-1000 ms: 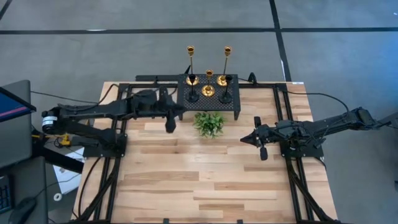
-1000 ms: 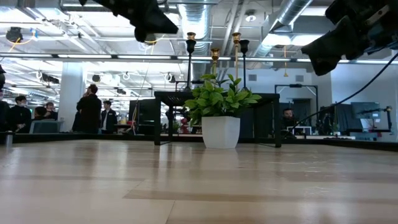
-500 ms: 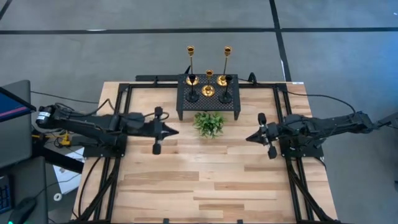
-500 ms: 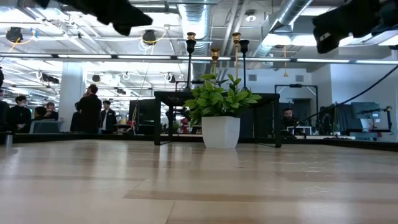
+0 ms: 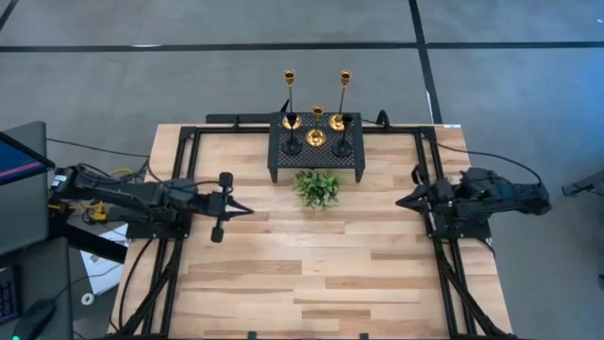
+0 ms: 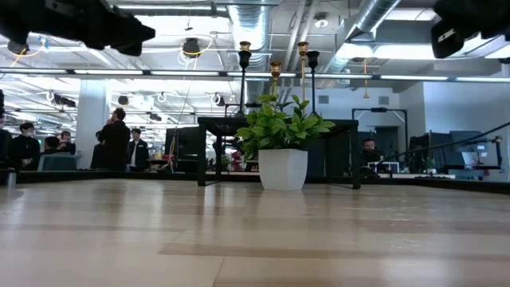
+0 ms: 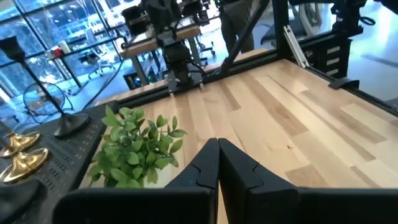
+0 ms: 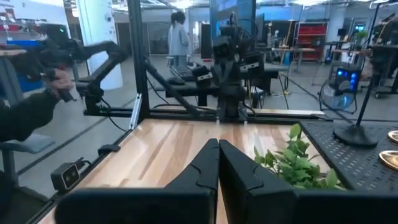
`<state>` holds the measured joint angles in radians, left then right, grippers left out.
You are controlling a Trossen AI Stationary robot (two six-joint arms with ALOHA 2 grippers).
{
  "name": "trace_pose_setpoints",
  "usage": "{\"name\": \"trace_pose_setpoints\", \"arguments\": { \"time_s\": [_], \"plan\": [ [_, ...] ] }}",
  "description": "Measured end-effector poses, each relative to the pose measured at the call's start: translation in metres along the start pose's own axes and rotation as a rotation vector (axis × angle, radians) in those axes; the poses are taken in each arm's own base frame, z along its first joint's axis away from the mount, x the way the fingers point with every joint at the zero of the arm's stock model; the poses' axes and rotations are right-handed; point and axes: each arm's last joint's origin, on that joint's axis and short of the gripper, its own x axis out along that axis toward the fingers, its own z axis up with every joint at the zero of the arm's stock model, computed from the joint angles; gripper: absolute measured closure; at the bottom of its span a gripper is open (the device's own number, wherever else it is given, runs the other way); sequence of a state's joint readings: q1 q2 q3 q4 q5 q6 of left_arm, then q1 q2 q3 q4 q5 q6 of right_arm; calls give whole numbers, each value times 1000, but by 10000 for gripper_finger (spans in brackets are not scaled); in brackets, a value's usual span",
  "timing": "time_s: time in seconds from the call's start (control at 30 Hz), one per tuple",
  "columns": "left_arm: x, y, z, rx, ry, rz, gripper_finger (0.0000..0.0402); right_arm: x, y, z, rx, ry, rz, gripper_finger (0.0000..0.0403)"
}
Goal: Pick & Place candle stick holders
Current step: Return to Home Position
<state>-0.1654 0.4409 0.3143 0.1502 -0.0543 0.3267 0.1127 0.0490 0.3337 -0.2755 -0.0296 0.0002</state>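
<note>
Holders (image 5: 315, 138) are stood on the stand (image 5: 288, 162) at the desk's (image 5: 311, 274) far edge; left jaws and right jaws are closed together near its side edges.

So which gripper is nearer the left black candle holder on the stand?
Left. The left gripper sits left of the left black candle holder; the right gripper is farther, past the plant on the opposite side.

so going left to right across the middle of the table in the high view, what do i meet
left end effector, shut → small green plant → right end effector, shut
</note>
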Motion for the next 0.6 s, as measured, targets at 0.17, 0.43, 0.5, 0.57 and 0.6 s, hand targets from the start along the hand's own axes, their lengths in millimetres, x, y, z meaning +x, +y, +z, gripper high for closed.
{"name": "trace_pose_setpoints", "arguments": {
  "time_s": [0.17, 0.43, 0.5, 0.57, 0.6],
  "plan": [
    [-11, -3, -10, -4, -43, 14, 398, -6, 0, 3, -1, -48, 0, 403],
    [-23, -7, -25, -28, -92, 30, 398, -6, 0, 3, -1, -56, -3, 403],
    [-24, -8, -29, -34, -99, 32, 397, -6, 0, 3, -1, -55, -3, 403],
    [-25, -9, -32, -43, -107, 34, 397, -6, 0, 4, -2, -68, -3, 403],
    [-26, -10, -32, -46, -113, 36, 397, -6, 0, 5, -2, -72, -3, 403]
  ]
}}
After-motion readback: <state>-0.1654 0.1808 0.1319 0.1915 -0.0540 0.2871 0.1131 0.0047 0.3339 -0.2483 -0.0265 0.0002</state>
